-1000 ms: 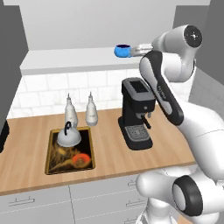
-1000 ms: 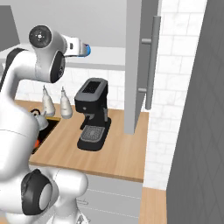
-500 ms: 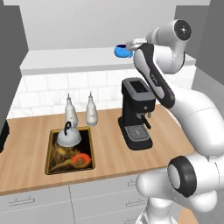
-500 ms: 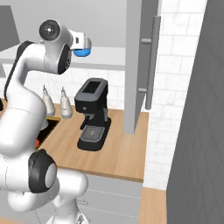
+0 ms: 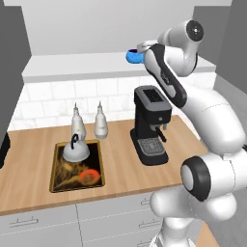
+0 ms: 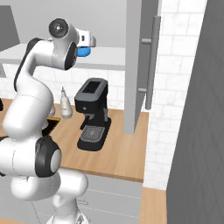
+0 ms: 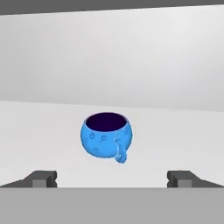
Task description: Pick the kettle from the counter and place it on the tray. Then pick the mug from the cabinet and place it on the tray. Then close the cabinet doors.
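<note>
The small blue mug (image 7: 106,134) stands upright on the pale shelf of the cabinet (image 5: 72,65), handle turned toward me. My gripper (image 7: 112,179) is open just in front of it, one fingertip on either side and neither touching. From the left base view, the hand (image 5: 143,48) is up at shelf height beside the mug (image 5: 131,56). The silver kettle (image 5: 76,150) sits on the tray (image 5: 67,179), which lies on the wooden counter (image 5: 29,159). One cabinet door (image 6: 136,65) stands open, edge-on.
A black coffee machine (image 5: 150,125) stands on the counter under my arm. Two slim bottles (image 5: 77,120) stand behind the tray by the tiled wall. A tall grey panel (image 6: 197,109) closes off the right side. Grey drawers run below the counter.
The arm has swung round and its elbow has risen, bringing the hand closer to the mug at shelf height. The mug, kettle and tray have not moved. The jaws have stayed open.
</note>
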Robot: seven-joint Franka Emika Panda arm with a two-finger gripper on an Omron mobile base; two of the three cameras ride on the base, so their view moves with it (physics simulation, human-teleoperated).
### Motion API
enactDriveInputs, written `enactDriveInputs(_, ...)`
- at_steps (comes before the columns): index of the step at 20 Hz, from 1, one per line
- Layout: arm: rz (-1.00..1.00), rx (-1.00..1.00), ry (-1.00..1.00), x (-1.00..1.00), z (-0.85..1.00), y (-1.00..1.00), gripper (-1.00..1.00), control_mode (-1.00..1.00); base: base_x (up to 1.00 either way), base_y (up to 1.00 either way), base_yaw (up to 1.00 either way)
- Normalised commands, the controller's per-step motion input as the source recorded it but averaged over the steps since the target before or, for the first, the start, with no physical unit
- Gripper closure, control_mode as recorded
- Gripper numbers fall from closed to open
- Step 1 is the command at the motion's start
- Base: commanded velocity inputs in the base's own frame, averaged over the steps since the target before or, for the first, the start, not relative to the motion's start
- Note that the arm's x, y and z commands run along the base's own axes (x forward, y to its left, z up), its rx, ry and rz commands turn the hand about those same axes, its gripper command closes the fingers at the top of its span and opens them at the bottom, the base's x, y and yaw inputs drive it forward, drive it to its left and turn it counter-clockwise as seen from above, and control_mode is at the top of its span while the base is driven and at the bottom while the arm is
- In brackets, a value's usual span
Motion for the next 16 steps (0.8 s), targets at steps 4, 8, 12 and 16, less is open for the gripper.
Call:
enactDriveInputs(4, 0.0, 0.0, 0.0, 0.32, -0.07, -0.03, -1.0, -1.0, 0.0, 0.0, 0.0)
enactDriveInputs(8, 0.0, 0.0, 0.0, 0.29, -0.11, 0.0, -1.0, -1.0, 0.0, 0.0, 0.0)
enactDriveInputs(12, 0.02, 0.0, 0.0, 0.21, -0.2, 0.0, -1.0, -1.0, 0.0, 0.0, 0.0)
enactDriveInputs(16, 0.02, 0.0, 0.0, 0.14, -0.23, 0.0, -1.0, -1.0, 0.0, 0.0, 0.0)
